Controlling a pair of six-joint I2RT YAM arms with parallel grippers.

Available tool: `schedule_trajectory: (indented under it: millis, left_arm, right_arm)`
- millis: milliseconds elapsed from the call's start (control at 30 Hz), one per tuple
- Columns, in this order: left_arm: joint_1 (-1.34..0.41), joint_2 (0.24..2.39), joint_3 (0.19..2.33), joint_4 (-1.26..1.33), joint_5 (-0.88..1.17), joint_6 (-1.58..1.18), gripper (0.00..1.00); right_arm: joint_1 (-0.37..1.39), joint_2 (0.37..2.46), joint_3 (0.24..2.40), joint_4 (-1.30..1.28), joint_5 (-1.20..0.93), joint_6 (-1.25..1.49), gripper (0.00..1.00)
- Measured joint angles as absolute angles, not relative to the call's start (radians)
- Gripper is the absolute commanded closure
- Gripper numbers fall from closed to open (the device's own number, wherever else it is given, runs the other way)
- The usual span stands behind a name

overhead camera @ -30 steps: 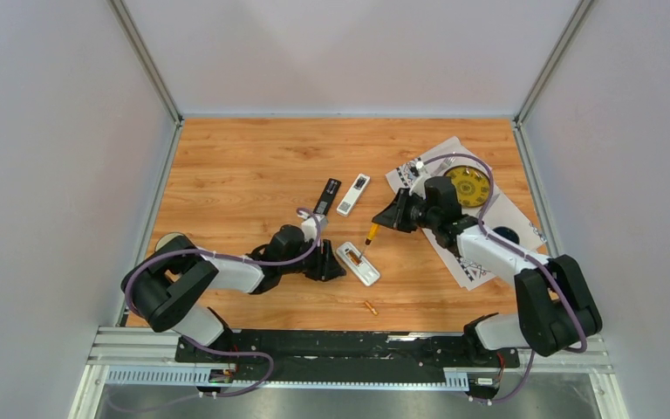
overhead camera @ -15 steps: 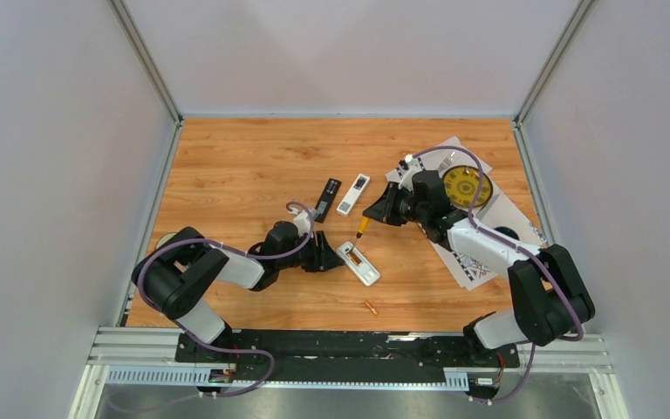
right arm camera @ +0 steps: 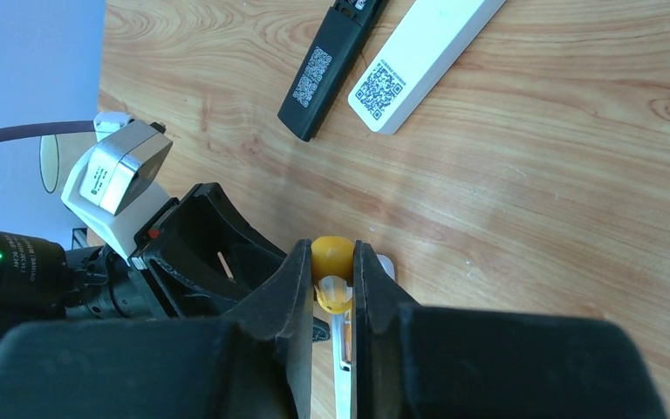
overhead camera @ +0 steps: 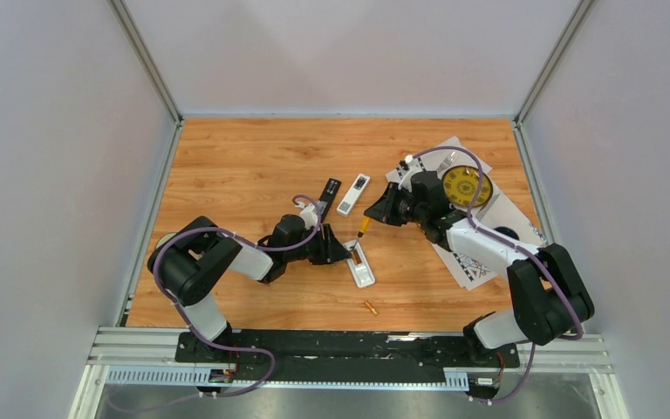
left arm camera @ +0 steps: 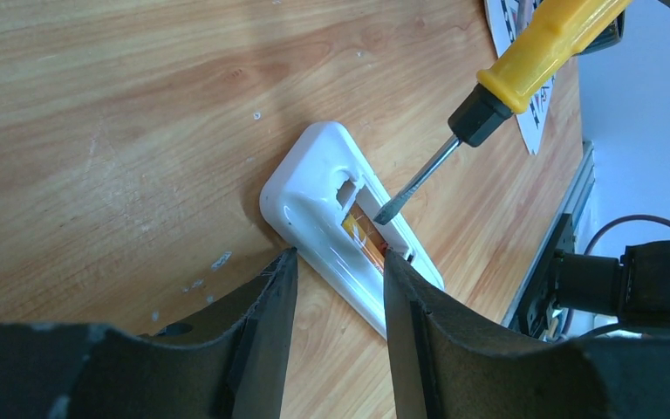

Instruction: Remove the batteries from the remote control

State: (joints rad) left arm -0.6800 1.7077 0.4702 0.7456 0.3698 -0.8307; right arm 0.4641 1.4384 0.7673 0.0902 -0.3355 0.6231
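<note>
- The white remote control lies flat on the wooden table, back side up, and its battery compartment is uncovered.
- One orange battery sits inside this compartment, along the length of the remote.
- A loose battery, also orange, lies on the table closer to the arm bases, well apart from the remote.
- The right gripper pinches the yellow handle of the screwdriver between its two fingers.
- The screwdriver is tilted. Its flat tip is at the open compartment, close to the orange battery; whether it touches the battery cannot be told.
- The left gripper is low over the table with its fingers spread, both on the same long side of the remote. It clamps nothing: one finger is at the remote's edge, and a strip of wood shows between the other finger and the remote.
- A black remote and a second white remote lie side by side farther back on the table, each with a printed square code facing up.
</note>
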Motion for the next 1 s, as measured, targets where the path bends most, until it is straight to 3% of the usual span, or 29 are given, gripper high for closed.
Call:
schedule_trajectory:
  millis: [300, 567, 1000]
  left_arm:
    - [-0.679, 1.664, 0.39, 0.78, 0.388, -0.886, 0.57]
    - [-0.68, 1.628, 0.329, 0.781, 0.403, -0.913, 0.71]
    - [-0.686, 1.742, 0.348, 0.901, 0.445, -0.962, 0.83]
  right_arm:
    - [0.505, 1.438, 0.773, 0.047, -0.26, 0.584, 1.0]
    - [0.556, 1.417, 0.78, -0.01, -0.17, 0.533, 1.0]
    - [0.568, 1.413, 0.756, 0.015, -0.176, 0.556, 1.0]
